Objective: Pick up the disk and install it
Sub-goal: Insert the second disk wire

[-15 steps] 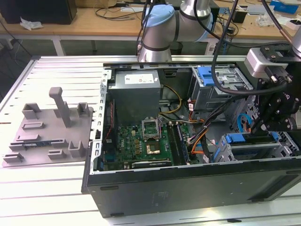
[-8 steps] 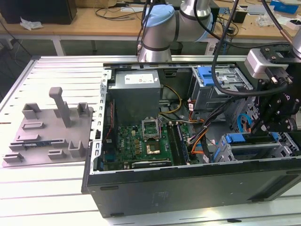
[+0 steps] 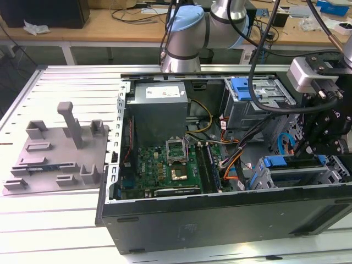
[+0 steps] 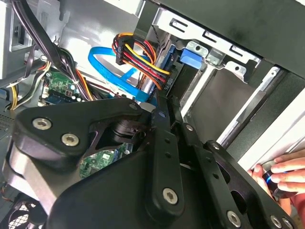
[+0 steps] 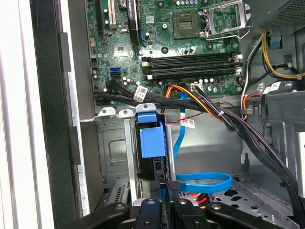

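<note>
The disk (image 3: 280, 161), dark with a blue plastic bracket, stands edge-on in the metal drive cage (image 3: 330, 176) at the front corner of the open computer case, on the exterior view's right. In the first wrist view its blue bracket (image 5: 151, 140) sticks out between the cage walls (image 5: 112, 148). My black gripper (image 3: 301, 157) reaches down onto it from above. The fingertips (image 5: 157, 185) sit close together on either side of the disk's edge, so the gripper (image 5: 165, 185) looks shut on it. In the second wrist view the gripper (image 4: 162, 107) points into the cage.
A blue flat cable (image 5: 205, 181) and bundled power wires (image 5: 209, 107) run right beside the cage. The motherboard (image 3: 165, 165), grey power supply (image 3: 159, 110) and an upper cage with a blue latch (image 3: 245, 88) fill the case. A grey fixture plate (image 3: 60, 154) lies outside. A person's hand (image 4: 281, 176) rests at the case edge.
</note>
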Controlling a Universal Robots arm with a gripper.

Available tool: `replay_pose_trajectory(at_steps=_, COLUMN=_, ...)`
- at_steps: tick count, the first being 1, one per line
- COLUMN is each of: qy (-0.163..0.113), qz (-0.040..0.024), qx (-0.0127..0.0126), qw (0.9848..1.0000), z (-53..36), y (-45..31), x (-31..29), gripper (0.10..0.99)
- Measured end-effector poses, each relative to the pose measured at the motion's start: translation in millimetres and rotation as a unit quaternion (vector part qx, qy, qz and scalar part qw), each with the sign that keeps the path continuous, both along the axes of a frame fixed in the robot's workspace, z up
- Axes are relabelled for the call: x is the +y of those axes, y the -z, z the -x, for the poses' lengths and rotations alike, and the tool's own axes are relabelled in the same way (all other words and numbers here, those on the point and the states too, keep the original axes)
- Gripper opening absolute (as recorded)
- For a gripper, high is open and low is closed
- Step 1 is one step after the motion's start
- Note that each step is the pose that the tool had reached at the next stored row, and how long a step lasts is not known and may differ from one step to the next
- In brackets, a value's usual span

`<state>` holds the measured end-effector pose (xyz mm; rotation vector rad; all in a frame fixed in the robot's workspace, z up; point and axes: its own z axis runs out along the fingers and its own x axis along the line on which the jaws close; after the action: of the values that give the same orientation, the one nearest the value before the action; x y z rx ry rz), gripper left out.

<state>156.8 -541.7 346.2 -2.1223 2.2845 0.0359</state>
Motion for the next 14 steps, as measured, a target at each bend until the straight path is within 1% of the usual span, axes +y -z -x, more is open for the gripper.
replay_pose_trajectory(at_steps=6, qy=-0.001, qz=-0.0016, qx=-0.0006, qw=1.0, z=0.0, y=0.4, x=0.0, gripper=0.161)
replay_pose_trajectory(at_steps=11, qy=-0.002, qz=-0.0031, qx=-0.0017, qw=1.0, z=0.0, y=0.6, x=0.0, gripper=0.161)
replay_pose_trajectory(at_steps=14, qy=-0.002, qz=-0.0059, qx=-0.0028, qw=1.0, z=0.0, y=0.7, x=-0.2, gripper=0.161)
